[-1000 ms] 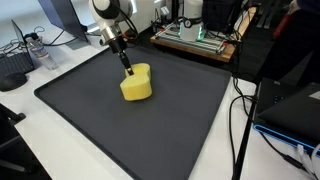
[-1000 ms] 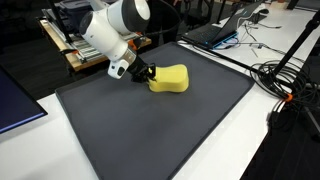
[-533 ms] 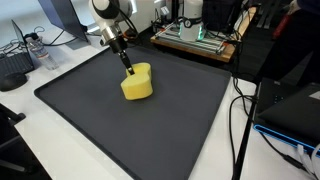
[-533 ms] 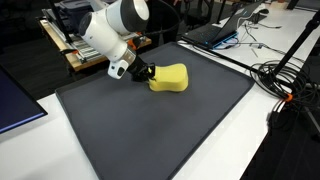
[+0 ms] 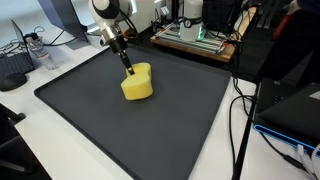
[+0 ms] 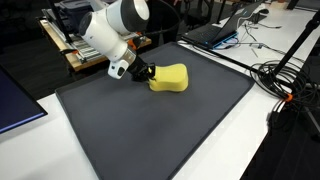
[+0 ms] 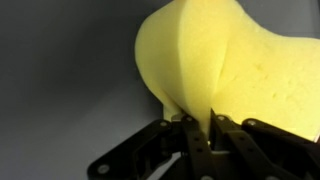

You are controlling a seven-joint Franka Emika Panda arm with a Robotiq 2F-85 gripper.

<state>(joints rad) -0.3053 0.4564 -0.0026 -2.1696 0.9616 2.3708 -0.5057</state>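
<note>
The end effector is clamped on one edge of a thick yellow foam sponge; in the wrist view its dark fingers stand close together with a thin lip of the yellow foam sponge pinched between them. In both exterior views the sponge rests on a large dark grey rubber mat, toward the mat's far half and well apart from its edges; the end effector comes at it tilted, from the side of the white robot arm. The sponge lies flat, its rounded bulk pointing away from the fingers; whether the gripped edge is lifted off the mat cannot be told. The mat covers most of a white surface. Beyond the mat's far edge in an exterior view stands a wooden tray with equipment; in an exterior view a tangle of black cables lies on the surface beside the mat.
</note>
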